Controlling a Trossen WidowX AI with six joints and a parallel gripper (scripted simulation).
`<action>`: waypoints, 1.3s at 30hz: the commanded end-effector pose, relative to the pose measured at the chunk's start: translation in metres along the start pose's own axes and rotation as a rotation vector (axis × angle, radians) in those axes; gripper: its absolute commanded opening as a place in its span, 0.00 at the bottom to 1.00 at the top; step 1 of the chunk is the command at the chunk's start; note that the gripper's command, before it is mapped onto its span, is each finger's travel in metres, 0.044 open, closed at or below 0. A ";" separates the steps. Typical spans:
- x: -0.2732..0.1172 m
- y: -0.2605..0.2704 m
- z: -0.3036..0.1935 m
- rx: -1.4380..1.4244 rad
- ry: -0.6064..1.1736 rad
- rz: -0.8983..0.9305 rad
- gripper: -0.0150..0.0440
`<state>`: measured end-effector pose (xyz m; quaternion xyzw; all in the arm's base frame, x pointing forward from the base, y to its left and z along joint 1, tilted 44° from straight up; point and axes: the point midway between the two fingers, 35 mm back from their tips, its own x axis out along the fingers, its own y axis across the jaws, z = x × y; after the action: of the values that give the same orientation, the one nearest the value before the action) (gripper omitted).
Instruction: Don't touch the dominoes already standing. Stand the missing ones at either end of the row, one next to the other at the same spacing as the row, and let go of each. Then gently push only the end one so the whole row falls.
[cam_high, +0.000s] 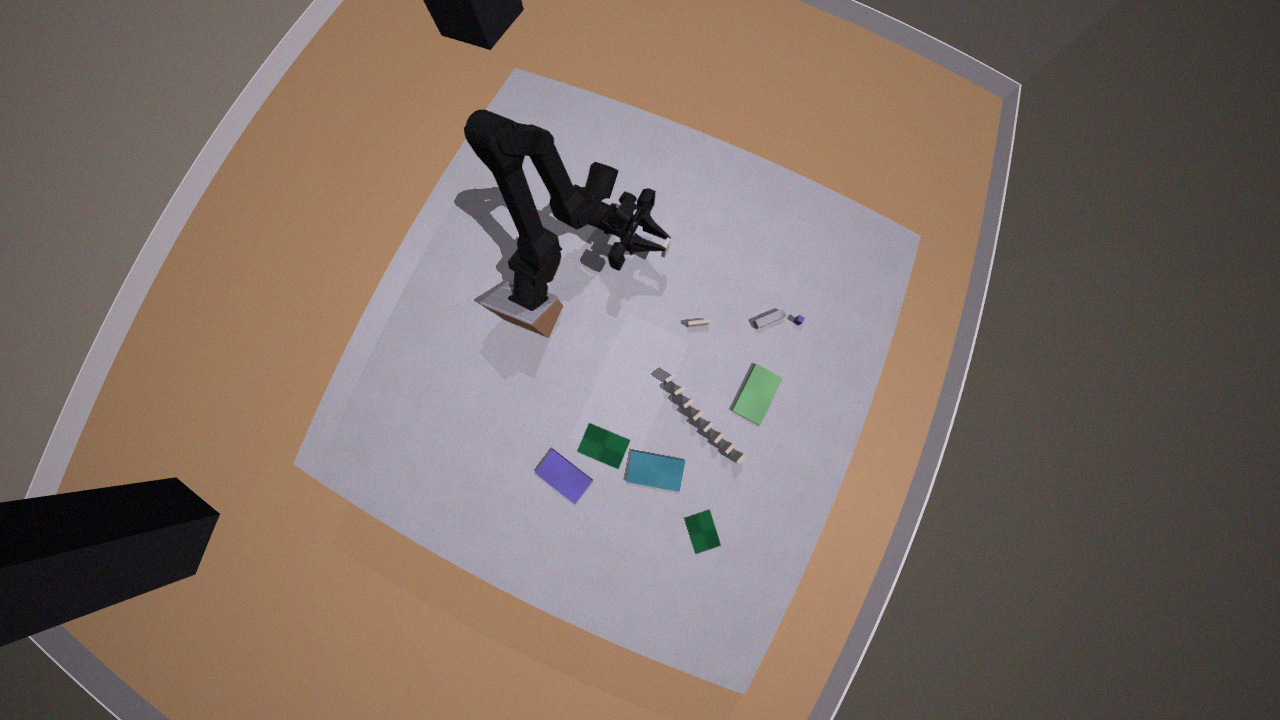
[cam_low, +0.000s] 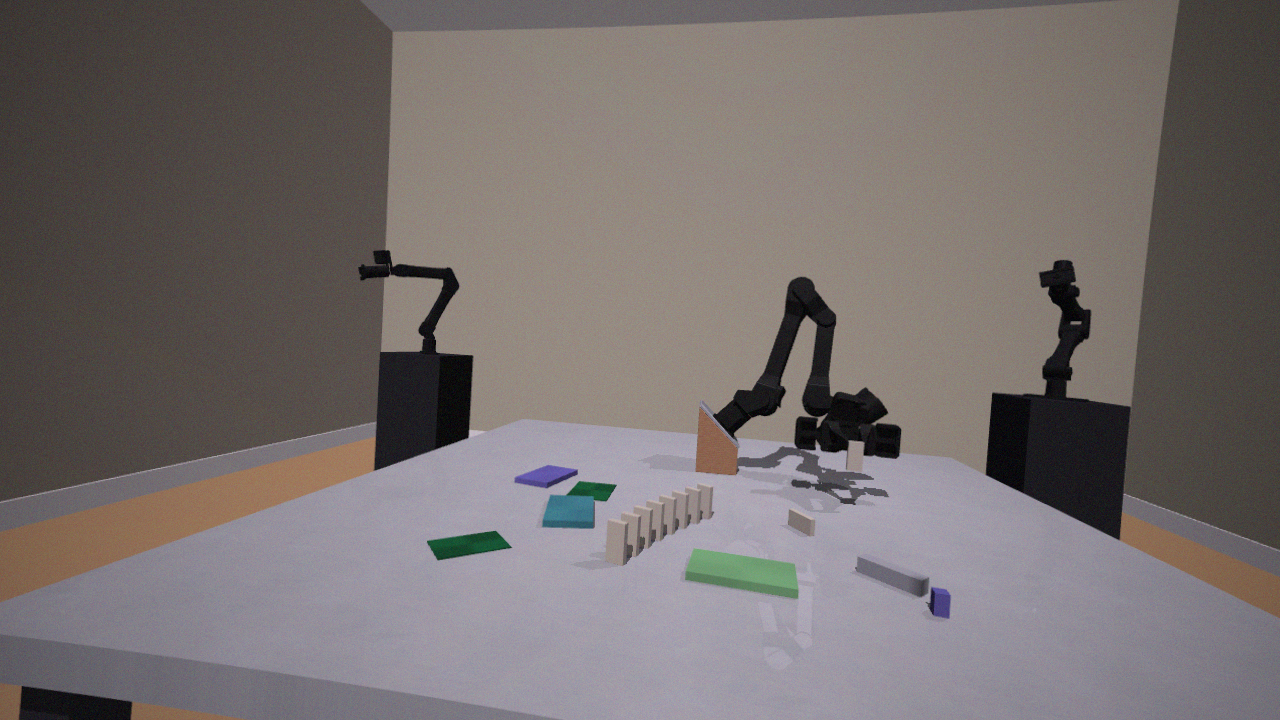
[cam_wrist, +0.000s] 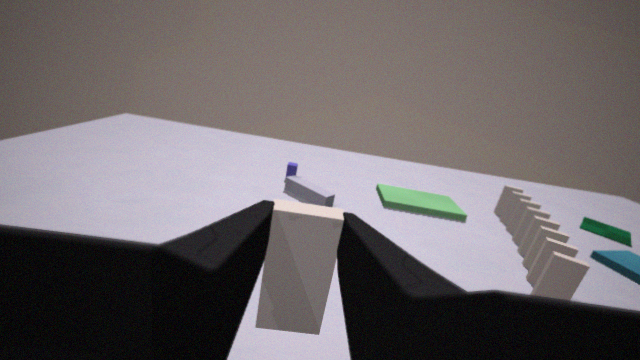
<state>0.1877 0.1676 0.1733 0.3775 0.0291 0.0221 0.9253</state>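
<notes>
My gripper (cam_high: 666, 244) (cam_wrist: 306, 218) is shut on a cream domino (cam_low: 855, 455) (cam_wrist: 300, 270), gripped near its top and hanging upright above the table, well away from the row. Several cream dominoes stand upright in an evenly spaced diagonal row; the near end domino (cam_low: 617, 541) and the far end domino (cam_low: 706, 500) (cam_wrist: 560, 277) show clearly. Another cream domino (cam_high: 696, 322) (cam_low: 801, 522) rests on its long edge between the gripper and the row. In the wrist view I cannot make out this loose domino, which seems hidden behind the held one or the fingers.
A light green block (cam_high: 757, 394) (cam_low: 742, 573) lies beside the row. A grey bar (cam_high: 768, 317) and a small blue block (cam_high: 799, 319) lie beyond the loose domino. A teal block (cam_high: 654, 471), a purple block (cam_high: 563, 475) and two dark green tiles (cam_high: 603, 445) (cam_high: 702, 531) lie on the row's other side.
</notes>
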 end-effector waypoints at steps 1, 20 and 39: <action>0.000 0.000 -0.009 -0.001 0.001 -0.002 0.44; 0.000 -0.003 -0.043 -0.005 0.002 -0.002 0.44; -0.002 -0.012 -0.068 -0.009 0.002 -0.001 0.44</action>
<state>0.1815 0.2047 0.1197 0.3726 0.0302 0.0232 0.9272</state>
